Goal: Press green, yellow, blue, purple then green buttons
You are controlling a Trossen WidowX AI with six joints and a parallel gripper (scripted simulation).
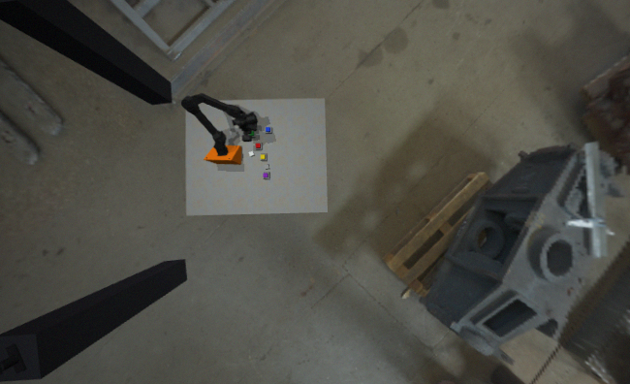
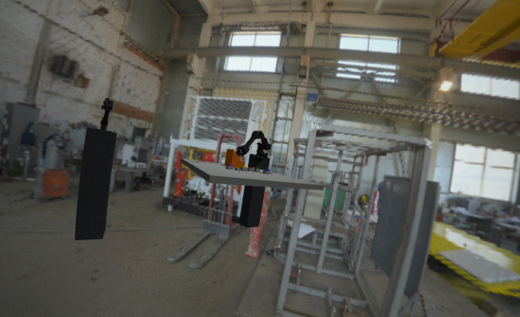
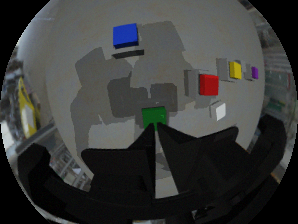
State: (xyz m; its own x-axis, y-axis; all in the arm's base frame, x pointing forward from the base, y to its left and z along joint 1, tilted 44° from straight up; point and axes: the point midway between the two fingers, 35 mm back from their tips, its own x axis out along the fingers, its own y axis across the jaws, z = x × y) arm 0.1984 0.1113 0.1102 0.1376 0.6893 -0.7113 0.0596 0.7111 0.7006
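Note:
The green button (image 3: pixel 154 116) (image 1: pixel 252 134) is at the lower middle of the wrist view. My gripper (image 3: pixel 154 125) is shut and empty, and its tips overlap the button's near edge in that view. Whether they touch it or press it down, I cannot tell. The blue button (image 3: pixel 125 35) (image 1: pixel 267 130) stands farther out, at the upper left of the wrist view. The yellow button (image 3: pixel 235 70) (image 1: pixel 264 157) and the purple button (image 3: pixel 255 73) (image 1: pixel 266 176) stand off to the right there. In the top view the arm partly hides the green button.
The red button (image 3: pixel 209 85) (image 1: pixel 258 145) stands between the green and yellow ones. A white block (image 3: pixel 218 111) (image 1: pixel 251 153) lies near it. An orange wedge-shaped block (image 1: pixel 228 155) (image 2: pixel 234 159) is at the arm's base. A small light thing (image 1: pixel 267 167) lies between yellow and purple.

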